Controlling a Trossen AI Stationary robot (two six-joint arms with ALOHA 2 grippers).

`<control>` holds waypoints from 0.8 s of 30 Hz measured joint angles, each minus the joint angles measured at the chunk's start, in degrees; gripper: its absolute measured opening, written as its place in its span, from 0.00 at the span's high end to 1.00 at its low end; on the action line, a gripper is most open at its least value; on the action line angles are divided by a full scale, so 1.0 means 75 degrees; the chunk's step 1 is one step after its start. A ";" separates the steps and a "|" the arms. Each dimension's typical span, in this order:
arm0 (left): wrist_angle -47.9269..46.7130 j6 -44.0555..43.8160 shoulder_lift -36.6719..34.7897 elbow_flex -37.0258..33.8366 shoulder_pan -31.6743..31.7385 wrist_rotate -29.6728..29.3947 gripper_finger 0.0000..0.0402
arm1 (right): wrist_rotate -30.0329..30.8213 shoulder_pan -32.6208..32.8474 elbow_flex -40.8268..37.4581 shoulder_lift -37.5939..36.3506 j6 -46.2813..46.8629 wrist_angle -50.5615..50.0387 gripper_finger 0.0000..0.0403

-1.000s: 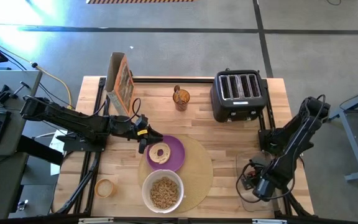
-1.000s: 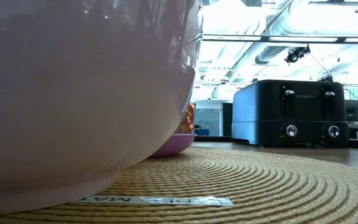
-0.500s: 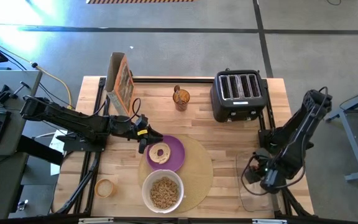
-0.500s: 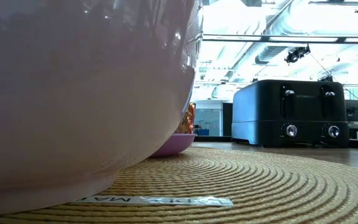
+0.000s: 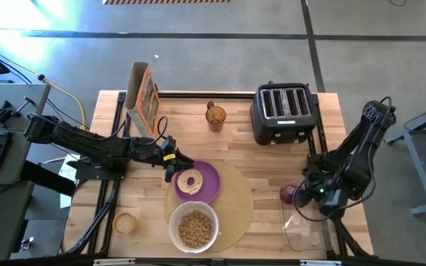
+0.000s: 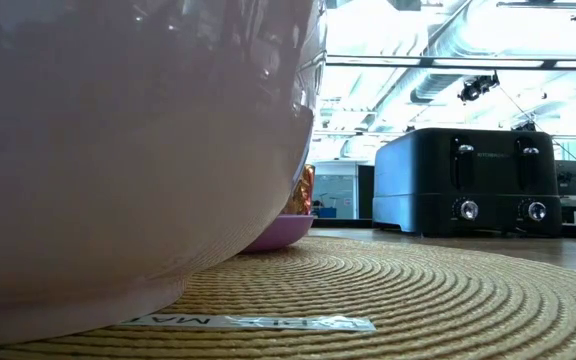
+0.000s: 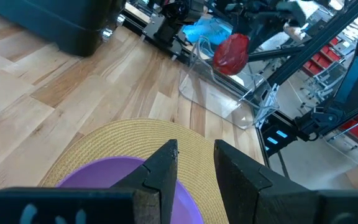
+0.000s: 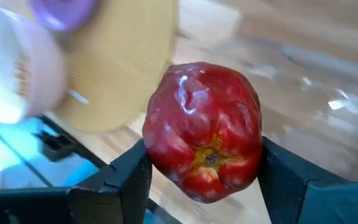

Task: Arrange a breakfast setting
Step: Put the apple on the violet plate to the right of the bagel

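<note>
Two arms over a wooden worktop (image 5: 272,166). Right gripper (image 8: 201,163), raised near the worktop's right edge, clamps a red apple (image 8: 202,128) between both fingers. Left gripper (image 7: 194,163) has a narrow gap, holding nothing, w/ the purple plate (image 5: 207,177) and bagel (image 5: 190,182) just beside its tips. White bowl (image 5: 194,225) of brown cereal (image 5: 195,229) sits nearby on the tan mat (image 5: 235,203), well apart from the right gripper.

Bagel (image 5: 191,182) is sitting on the plate (image 5: 207,174) at the mat's (image 5: 239,203) far left, bowl (image 5: 193,225) just near of it, toaster (image 5: 282,112) sitting far right.
</note>
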 joint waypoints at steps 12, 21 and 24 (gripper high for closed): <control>0.0017 0.0003 0.0000 0.0000 0.0001 0.0000 0.76 | 0.2482 -0.1299 0.0002 -0.0123 -0.3066 0.1491 0.47; 0.0029 0.0195 0.0000 0.0002 0.0002 0.0003 0.76 | 0.2947 -0.2688 0.0002 0.0014 -0.6582 0.3699 0.47; 0.0106 0.0201 0.0000 0.0000 0.0002 0.0002 0.76 | 0.2926 -0.3040 0.0002 0.0189 -0.7746 0.4576 0.47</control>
